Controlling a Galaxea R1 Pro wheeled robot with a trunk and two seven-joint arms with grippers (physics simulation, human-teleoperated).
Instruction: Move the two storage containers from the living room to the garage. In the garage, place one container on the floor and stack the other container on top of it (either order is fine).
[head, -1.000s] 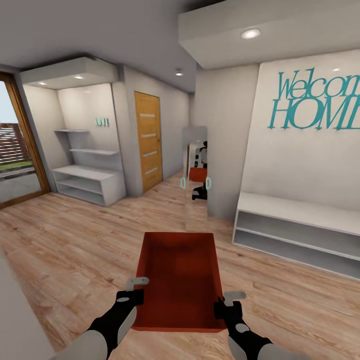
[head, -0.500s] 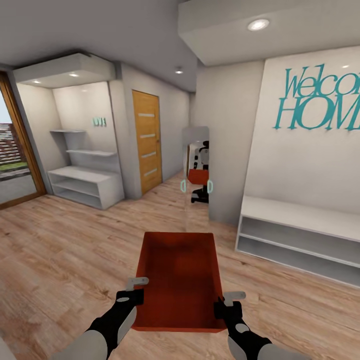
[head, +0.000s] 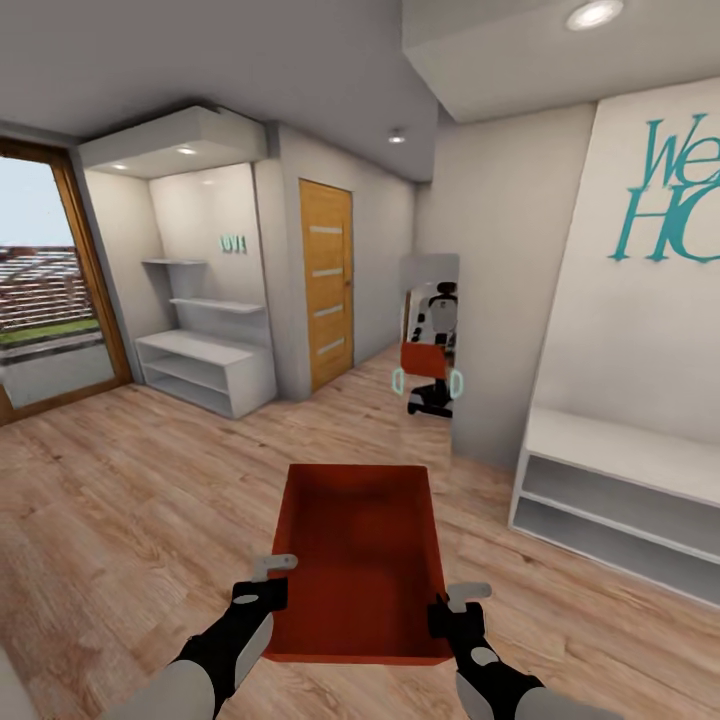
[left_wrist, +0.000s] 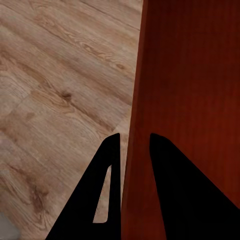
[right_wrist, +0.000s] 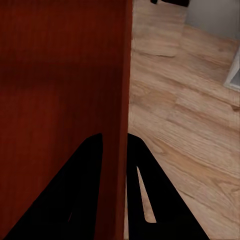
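One orange-red storage container (head: 362, 560) is carried level in front of the robot, open top up and empty, its long axis pointing ahead, clear of the floor below. The left gripper (head: 268, 590) is clamped on the container's left wall near the end closest to the robot; the left wrist view shows one finger on each face of that thin wall (left_wrist: 131, 150). The right gripper (head: 452, 608) pinches the right wall in the same way, and the right wrist view shows the wall (right_wrist: 122, 100) running between its two dark fingers. By my reading the task is at its carrying stage: one container is lifted and in transit, nothing has been set down, and the garage floor, the placing and the stacking of the second container are all left to do. Under the container lies a light wood-plank floor (head: 130, 480), so this is not the garage. The room is an entry hall with pale walls: a glazed door with a wooden frame (head: 45, 300) at the left, white open shelving (head: 205, 370) in an alcove, a slatted light-wood door (head: 328, 280) ahead, a tall mirror (head: 432, 345) reflecting the robot with its red load, a white low bench (head: 620, 490) at the right, and teal lettering (head: 670, 195) above it.
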